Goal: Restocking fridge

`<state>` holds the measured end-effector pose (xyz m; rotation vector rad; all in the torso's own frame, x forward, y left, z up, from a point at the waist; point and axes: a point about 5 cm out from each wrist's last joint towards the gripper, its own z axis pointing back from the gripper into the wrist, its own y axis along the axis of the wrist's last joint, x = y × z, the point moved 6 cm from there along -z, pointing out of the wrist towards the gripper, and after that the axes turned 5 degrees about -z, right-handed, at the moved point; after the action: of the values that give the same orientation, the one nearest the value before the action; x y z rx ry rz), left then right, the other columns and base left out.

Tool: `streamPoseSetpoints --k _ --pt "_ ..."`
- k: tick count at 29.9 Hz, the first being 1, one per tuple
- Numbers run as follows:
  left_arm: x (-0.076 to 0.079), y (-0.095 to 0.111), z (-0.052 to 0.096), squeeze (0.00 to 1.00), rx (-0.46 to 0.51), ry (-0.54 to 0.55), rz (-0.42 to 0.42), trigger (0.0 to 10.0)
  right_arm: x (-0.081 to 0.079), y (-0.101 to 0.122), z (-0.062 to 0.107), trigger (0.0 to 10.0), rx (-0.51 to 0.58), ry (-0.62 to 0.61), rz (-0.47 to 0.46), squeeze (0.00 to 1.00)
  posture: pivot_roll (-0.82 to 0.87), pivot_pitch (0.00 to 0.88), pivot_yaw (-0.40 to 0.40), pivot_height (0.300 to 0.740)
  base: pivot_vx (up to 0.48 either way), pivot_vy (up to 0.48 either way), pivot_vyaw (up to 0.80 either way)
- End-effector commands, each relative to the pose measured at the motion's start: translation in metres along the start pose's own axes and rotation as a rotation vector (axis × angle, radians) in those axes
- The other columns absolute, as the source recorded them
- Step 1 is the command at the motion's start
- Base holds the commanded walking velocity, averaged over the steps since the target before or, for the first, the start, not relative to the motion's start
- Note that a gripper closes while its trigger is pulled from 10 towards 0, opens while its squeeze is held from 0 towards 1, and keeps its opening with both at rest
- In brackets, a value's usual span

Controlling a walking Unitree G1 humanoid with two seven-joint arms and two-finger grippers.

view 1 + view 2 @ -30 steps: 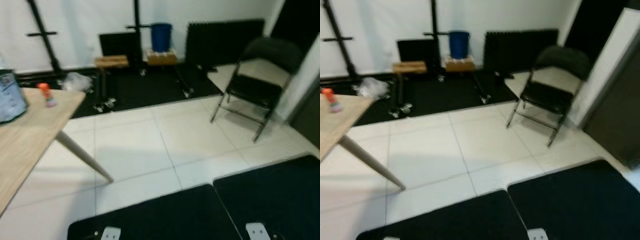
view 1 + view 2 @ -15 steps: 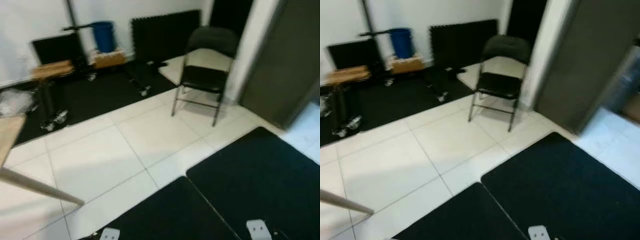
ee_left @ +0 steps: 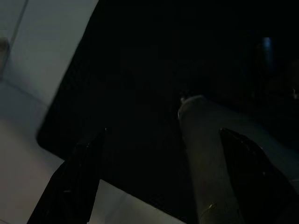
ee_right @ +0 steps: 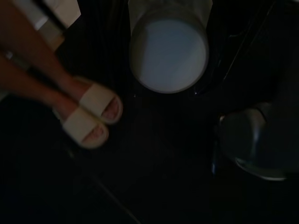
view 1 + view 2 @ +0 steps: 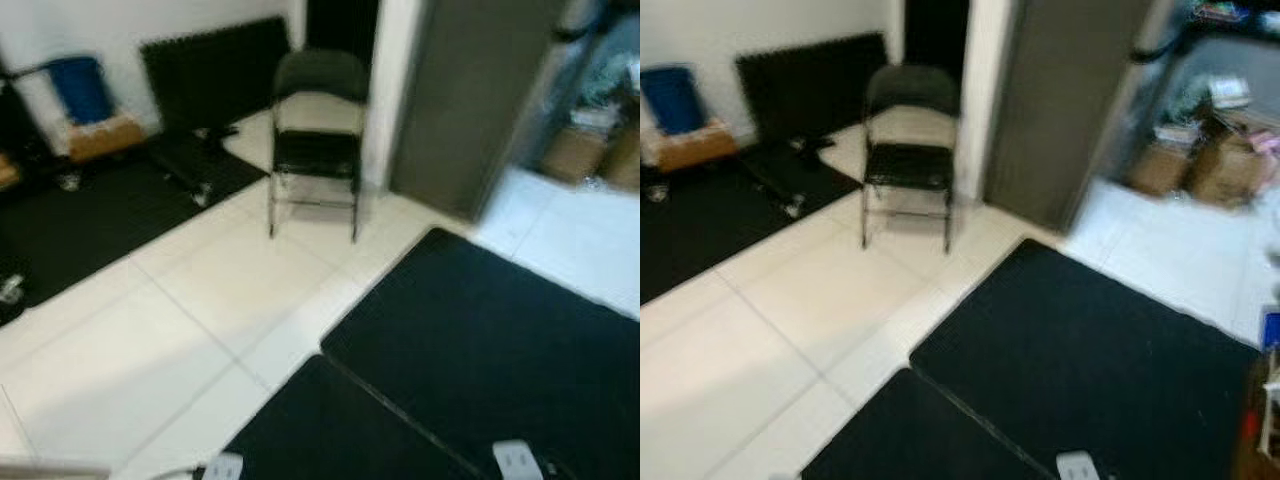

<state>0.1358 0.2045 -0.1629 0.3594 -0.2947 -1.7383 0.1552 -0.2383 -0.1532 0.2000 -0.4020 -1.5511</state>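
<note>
Left hand [image 3: 159, 182] hangs with its fingers spread apart over a black floor mat [image 3: 140, 70]. Whether the right hand is open or closed cannot be told; a person's sandalled feet [image 4: 91, 119] stand beneath it.

I saw a pale tiled floor [image 5: 150, 330] with black mats [image 5: 1080, 350] laid edge to edge ahead. A folding chair [image 5: 315, 140] stood on the tiles beyond; cardboard boxes [image 5: 1205, 165] sat further right.
</note>
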Motion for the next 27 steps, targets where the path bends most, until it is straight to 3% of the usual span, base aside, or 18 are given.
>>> streamPoseSetpoints --k 1,27 --pt "0.0049 -0.0036 -0.0001 0.00 -0.012 -0.012 0.009 10.0 0.0063 0.0007 0.0005 10.0 0.002 -0.017 -0.013 0.00 -0.02 0.000 -0.038 0.740 0.000 0.000 -0.79" --pt "0.0019 0.0011 -0.0003 0.00 0.003 -0.010 0.017 10.0 -0.0015 0.0019 -0.0003 10.0 0.005 -0.001 -0.021 0.00 -0.01 0.000 -0.027 0.740 0.000 0.000 -0.79"
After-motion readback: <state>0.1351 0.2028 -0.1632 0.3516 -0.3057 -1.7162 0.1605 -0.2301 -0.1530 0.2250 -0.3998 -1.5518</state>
